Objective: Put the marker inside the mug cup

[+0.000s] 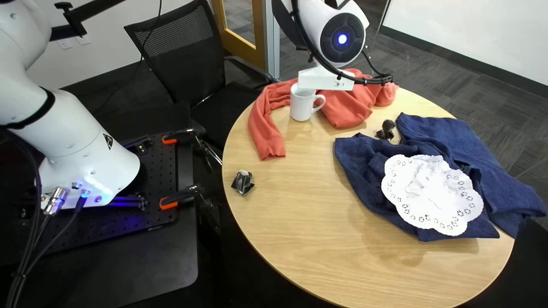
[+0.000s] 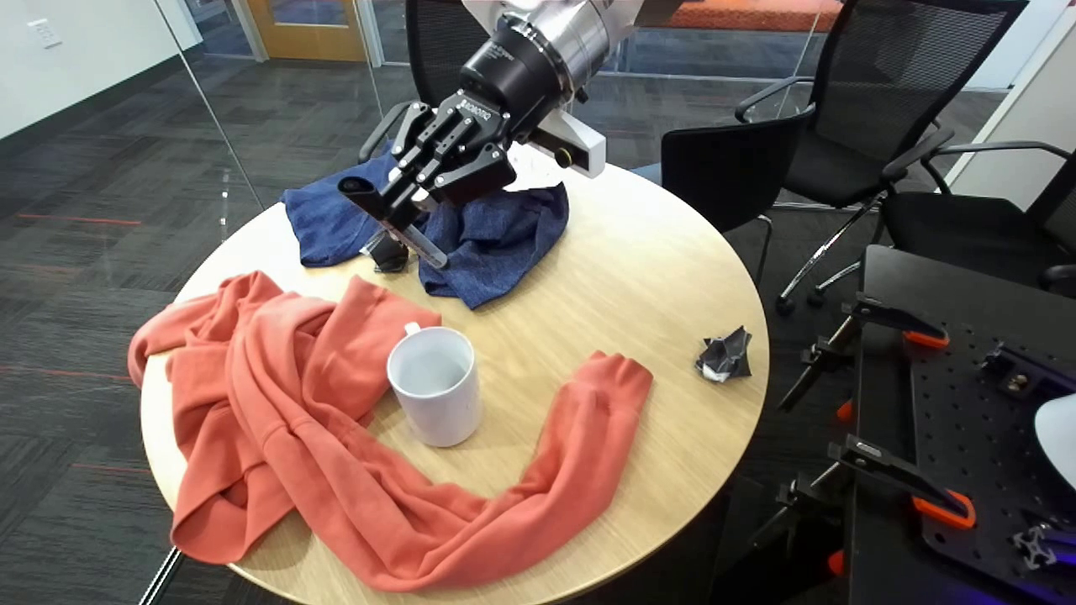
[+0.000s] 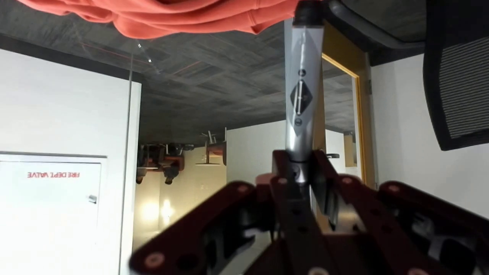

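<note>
1. Wrist view: gripper (image 3: pixel 300 168) low in frame, right of ctr; jaws pinching marker (image 3: pixel 304 82), black end to frame top.
2. In an ext. view, marker's tilted, upper ctr-left; white mug (image 2: pixel 445 399) upright on tbl (image 2: pixel 656 269), lower ctr-left, apart from it.
3. Coral sweatshirt (image 2: pixel 290 395) just beside mug.
4. In an ext. view, white doily (image 1: pixel 428 194) atop navy denim cloth (image 1: pixel 449 132), right side.

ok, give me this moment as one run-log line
gripper: holding marker | marker: tilted, in the air, outside mug | mug: upright on table, beside orange sweatshirt | insertion: not done
</note>
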You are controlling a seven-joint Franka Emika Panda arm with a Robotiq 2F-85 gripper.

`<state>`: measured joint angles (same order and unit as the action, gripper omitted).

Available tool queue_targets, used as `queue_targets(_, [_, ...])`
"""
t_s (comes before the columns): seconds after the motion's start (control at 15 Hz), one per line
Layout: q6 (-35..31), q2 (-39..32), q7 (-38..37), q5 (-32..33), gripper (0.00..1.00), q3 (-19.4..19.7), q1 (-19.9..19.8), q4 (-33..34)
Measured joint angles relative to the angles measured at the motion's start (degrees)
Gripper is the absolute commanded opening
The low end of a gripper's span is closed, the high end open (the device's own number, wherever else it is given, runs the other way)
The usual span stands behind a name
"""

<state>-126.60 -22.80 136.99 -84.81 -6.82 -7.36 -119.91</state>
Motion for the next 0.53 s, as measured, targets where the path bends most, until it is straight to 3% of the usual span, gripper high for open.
queue_targets(0.53, [6.43, -0.8, 2.43, -2.24, 0.05, 2.84, 2.53, -3.12])
